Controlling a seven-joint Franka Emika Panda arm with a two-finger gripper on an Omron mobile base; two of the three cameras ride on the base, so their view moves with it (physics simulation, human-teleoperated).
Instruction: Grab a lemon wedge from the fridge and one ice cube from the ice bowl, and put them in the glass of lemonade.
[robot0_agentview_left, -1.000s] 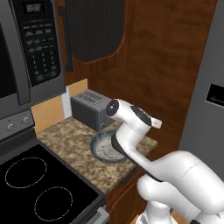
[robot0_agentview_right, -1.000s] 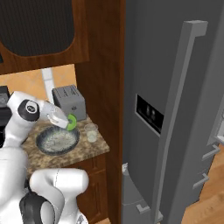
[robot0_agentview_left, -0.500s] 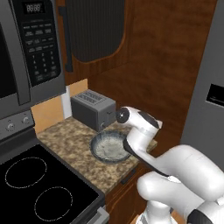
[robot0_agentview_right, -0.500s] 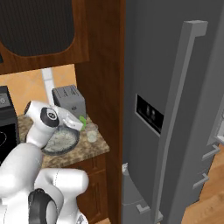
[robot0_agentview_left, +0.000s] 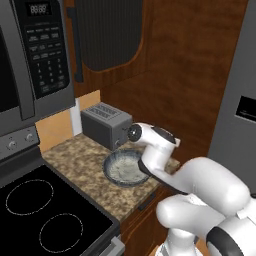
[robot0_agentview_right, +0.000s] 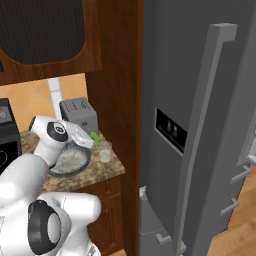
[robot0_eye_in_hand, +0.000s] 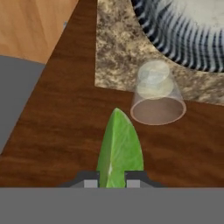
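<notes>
My gripper (robot0_eye_in_hand: 112, 179) is shut on a green lemon wedge (robot0_eye_in_hand: 119, 146), whose tip points toward the glass of lemonade (robot0_eye_in_hand: 155, 94). The glass stands upright on the granite counter, just beyond the wedge and next to the ice bowl (robot0_eye_in_hand: 188, 26). In the right base view the gripper (robot0_agentview_right: 91, 138) holds the wedge (robot0_agentview_right: 94, 135) a little above and left of the glass (robot0_agentview_right: 104, 151), at the bowl's (robot0_agentview_right: 67, 161) right rim. The fridge (robot0_agentview_right: 200, 125) stands to the right with a door open. In the left base view my hand hangs over the bowl's (robot0_agentview_left: 122, 167) right side.
A silver toaster (robot0_agentview_left: 105, 125) stands behind the bowl against the wall. A microwave (robot0_agentview_left: 30, 55) hangs at the left above a black cooktop (robot0_agentview_left: 40, 215). A wooden cabinet panel (robot0_agentview_right: 117, 75) separates the counter from the fridge. The counter edge lies close to the glass.
My arm has swung right across the bowl, carrying the lemon wedge from the bowl's far rim to just short of the glass. The grip has stayed shut.
</notes>
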